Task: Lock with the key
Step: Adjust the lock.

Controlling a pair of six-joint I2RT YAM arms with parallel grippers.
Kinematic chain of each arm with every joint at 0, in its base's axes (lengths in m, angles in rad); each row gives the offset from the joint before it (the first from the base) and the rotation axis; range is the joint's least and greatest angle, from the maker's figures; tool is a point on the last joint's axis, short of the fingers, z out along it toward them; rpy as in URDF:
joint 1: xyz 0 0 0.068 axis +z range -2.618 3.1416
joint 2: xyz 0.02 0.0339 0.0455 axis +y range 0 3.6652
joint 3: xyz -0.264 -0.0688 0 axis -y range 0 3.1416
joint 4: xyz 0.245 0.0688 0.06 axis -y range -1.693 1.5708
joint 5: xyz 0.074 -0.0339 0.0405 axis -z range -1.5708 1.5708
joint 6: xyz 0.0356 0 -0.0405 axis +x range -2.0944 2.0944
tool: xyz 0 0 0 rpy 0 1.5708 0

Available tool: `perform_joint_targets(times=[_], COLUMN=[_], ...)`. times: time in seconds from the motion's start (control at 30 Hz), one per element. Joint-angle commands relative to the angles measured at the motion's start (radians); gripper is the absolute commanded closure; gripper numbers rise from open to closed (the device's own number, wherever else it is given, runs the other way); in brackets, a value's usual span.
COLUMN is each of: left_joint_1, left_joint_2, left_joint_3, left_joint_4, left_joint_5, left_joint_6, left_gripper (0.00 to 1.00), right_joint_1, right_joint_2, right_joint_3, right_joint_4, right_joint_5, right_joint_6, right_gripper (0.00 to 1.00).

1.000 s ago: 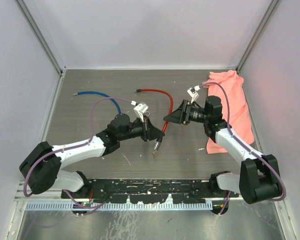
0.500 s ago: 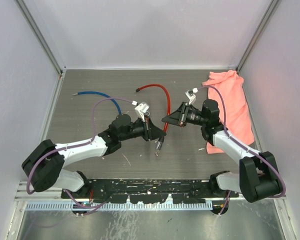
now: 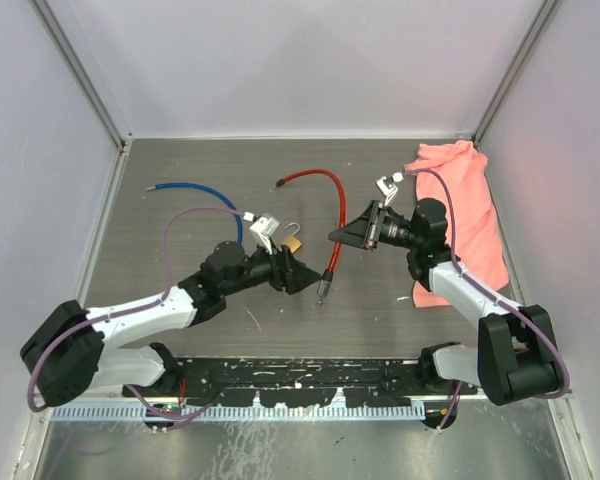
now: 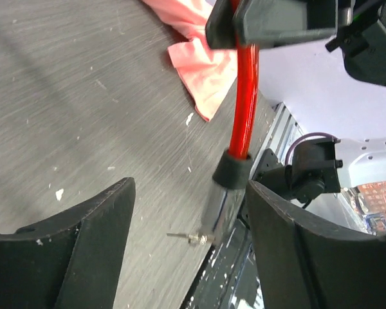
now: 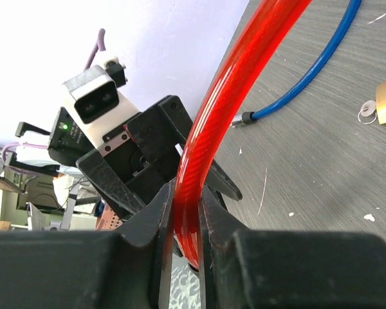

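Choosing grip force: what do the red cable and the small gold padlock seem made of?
The thick red glossy cable: probably plastic or rubber sheath, smooth with a sheen; black collar and metal tip at its end. The small gold padlock: looks like brass, silvery shackle; too small to be sure.

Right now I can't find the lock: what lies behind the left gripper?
A brass padlock lies on the table just beyond the left gripper, near the red cable. What is under the padlock is covered, and its keyhole cannot be seen in any view.
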Motion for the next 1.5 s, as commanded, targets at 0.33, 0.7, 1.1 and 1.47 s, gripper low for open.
perform_joint_targets(times=[0.33,0.7,1.1,1.47], left_joint_1=[0.001,0.003,0.004,0.064], left_joint_2=[-0.429,-0.503,-0.494,-0.437], left_joint_3=[-0.114,-0.089,-0.008,0.044], left_joint_4=[-0.281,-0.412,-0.482,-0.377], left_joint_5=[-0.237,-0.246,-0.179,-0.187], left_joint_6=[0.330,0.405,0.571,0.708], left_gripper=[0.02,0.02,0.02,0.02], right_joint_1=[-0.056,-0.102,-0.110,-0.105], right_joint_2=[-0.124,-0.155,-0.182,-0.121], right_joint_3=[0.079,0.195,0.300,0.446], right_joint_4=[-0.133,-0.418,-0.715,-1.001], right_joint_5=[-0.145,-0.289,-0.282,-0.276], right_joint_6=[-0.392,-0.712,-0.980,-1.218], right_gripper=[0.99,0.99,0.99,0.99])
